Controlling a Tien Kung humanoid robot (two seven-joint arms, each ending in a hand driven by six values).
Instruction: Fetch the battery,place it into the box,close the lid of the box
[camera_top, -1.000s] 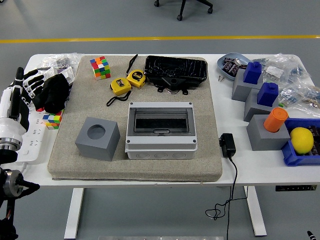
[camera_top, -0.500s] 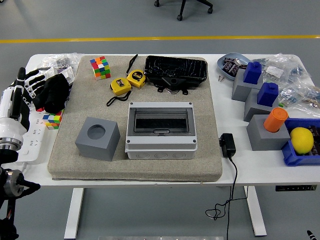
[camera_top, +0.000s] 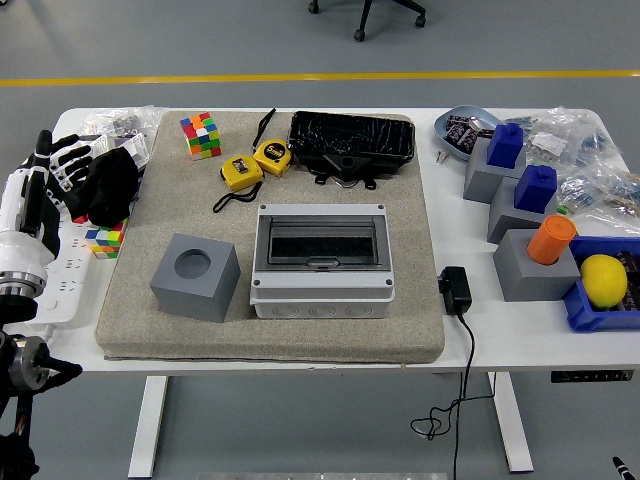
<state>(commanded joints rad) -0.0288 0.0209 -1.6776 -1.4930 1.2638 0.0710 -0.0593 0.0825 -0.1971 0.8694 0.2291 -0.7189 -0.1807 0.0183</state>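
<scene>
the black battery lies at the upper middle of the frame on the grey mat, its long axis running left to right, just above the box. the box sits at the centre, lid down. two yellow tape measures lie left of the battery. the left hand hovers at the left edge, fingers loosely spread, holding nothing.

In front of me, the box sits square on the mat: grey plastic, its smoked clear lid down flat over the recess. Behind it, the battery lies black and glossy at the mat's far edge.
</scene>
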